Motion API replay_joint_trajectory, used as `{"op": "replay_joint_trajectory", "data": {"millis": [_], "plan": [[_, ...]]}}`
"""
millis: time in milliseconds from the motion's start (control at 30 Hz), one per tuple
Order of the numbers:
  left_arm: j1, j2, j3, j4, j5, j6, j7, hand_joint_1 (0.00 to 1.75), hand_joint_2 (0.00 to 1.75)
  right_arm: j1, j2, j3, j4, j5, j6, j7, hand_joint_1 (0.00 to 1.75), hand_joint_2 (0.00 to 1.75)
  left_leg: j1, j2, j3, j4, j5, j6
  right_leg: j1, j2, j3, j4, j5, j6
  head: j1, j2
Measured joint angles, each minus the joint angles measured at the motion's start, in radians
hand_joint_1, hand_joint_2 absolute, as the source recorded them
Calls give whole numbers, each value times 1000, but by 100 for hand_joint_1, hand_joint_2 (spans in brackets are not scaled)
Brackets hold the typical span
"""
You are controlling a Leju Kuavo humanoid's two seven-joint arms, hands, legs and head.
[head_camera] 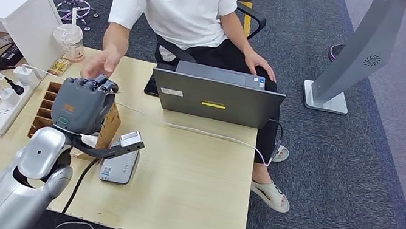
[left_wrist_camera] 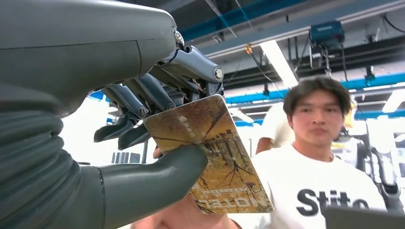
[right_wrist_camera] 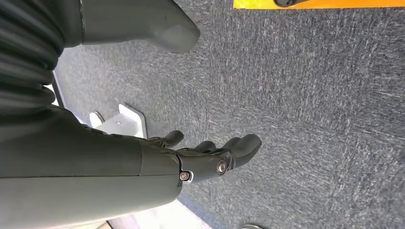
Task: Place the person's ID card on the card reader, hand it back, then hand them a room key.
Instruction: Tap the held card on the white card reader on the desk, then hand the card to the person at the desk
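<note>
Now left hand (left_wrist_camera: pixel 143 124) pinches a flat, glossy room key (left_wrist_camera: pixel 212 152).

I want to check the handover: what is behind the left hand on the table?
A wooden slotted box lies behind the left hand; the hand covers most of it. The person's hand reaches in beyond.

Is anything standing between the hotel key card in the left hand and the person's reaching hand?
Nothing visible does. The left hand holds the room key card raised over the wooden card box, and the person's hand is just beyond it, already close to the card. The laptop sits off to the side.
</note>
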Motion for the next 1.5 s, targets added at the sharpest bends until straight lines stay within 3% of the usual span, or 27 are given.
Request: {"op": "replay_joint_trajectory", "data": {"millis": [400, 533, 900, 1033, 1267, 1400, 1500], "plan": [[-105, 18, 171, -5, 41, 52, -25, 175, 175, 1, 0, 27, 0, 14, -1, 9, 0, 175, 0, 0, 0, 0, 0, -1, 0, 1, -1, 1, 0, 0, 0, 0], [-103, 18, 199, -5, 24, 72, -37, 0, 175, 1, 0, 30, 0, 17, -1, 9, 0, 175, 0, 0, -1, 0, 0, -1, 0, 1, -1, 1, 0, 0, 0, 0], [-18, 11, 218, -43, 7, 130, -44, 0, 175, 1, 0, 33, 0, 12, 0, 9, 0, 175, 0, 0, -1, 0, 0, -1, 0, 0, -1, 0, 0, 0, 0, 0], [36, 8, 216, -63, -20, 96, -67, 0, 175, 1, 0, 33, 0, -1, 0, 9, 0, 175, 0, 1, 0, 0, 0, -1, 0, 1, -1, 1, 0, 0, 0, 0], [206, 7, 149, -122, -83, 75, -57, 0, 175, 1, -1, 32, 0, -26, 1, 4, 0, 175, 0, 1, -1, 0, 0, 0, 0, 1, -2, 0, -1, 0, 0, 0], [236, 13, 125, -146, -80, 59, -52, 0, 175, 1, -2, 32, 0, -29, 1, 3, 0, 175, 0, 1, -2, 0, 0, 0, 0, 0, -2, 0, 0, 0, 0, 0], [255, 26, 104, -168, -49, -10, -64, 0, 175, 2, -2, 32, 0, -42, 0, -1, 0, 175, 0, 0, -1, 0, 0, -1, 0, 0, -2, 0, 0, 0, 0, 0]]}}
